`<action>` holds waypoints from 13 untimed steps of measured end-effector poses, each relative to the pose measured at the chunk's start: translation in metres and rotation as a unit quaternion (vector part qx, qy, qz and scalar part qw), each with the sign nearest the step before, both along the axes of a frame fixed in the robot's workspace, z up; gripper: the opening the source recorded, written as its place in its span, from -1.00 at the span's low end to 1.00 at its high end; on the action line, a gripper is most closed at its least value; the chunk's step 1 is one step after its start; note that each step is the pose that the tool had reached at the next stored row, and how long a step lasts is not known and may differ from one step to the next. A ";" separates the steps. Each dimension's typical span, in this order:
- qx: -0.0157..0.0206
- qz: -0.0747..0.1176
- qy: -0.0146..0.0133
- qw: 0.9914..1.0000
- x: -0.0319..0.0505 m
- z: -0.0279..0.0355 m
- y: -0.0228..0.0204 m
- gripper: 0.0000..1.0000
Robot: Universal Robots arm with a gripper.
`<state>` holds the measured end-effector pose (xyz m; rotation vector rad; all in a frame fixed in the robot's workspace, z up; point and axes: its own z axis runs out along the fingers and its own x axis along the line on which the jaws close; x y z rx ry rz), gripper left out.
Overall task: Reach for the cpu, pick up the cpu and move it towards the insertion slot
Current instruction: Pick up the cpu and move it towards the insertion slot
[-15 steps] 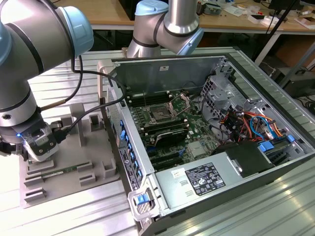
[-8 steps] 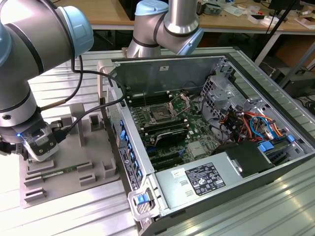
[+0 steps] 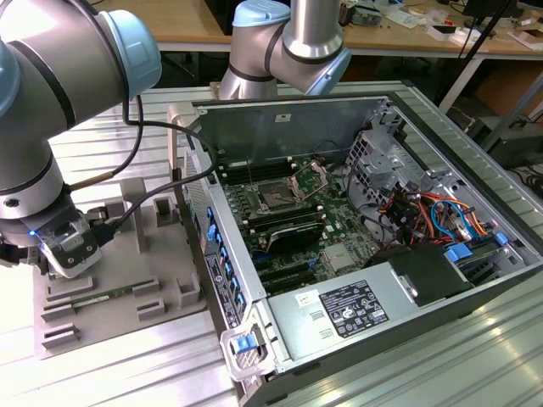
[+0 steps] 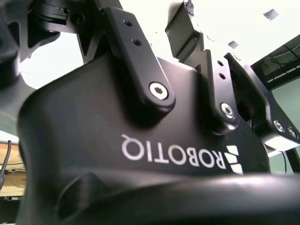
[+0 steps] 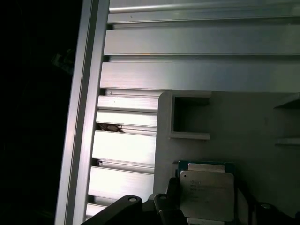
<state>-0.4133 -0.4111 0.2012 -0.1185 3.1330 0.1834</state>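
Small square cpu [image 5: 206,194]: dull silvery metal top. Grey fixture plate [image 5: 234,122]: matt plastic. Ribbed aluminium surface [image 5: 187,42]: shiny.

black casing [image 4: 93,140]: upside-down logo | power supply label [image 3: 352,307], cpu [image 5: 206,194]: print illegible

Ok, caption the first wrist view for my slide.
Gripper at the cpu on the grey fixture plate, slatted aluminium table alongside.
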 end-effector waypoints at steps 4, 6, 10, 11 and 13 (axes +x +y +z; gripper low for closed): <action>0.005 0.000 0.000 1.000 0.0000 0.0000 0.0000 0.09; 0.006 0.000 0.000 1.000 0.0000 0.0000 0.0000 0.09; 0.008 0.000 0.000 1.000 0.0000 0.0007 0.0000 0.09; 0.008 0.000 0.000 1.000 0.0000 0.0008 0.0000 0.09; 0.009 0.000 0.000 1.000 0.0000 0.0017 0.0000 0.09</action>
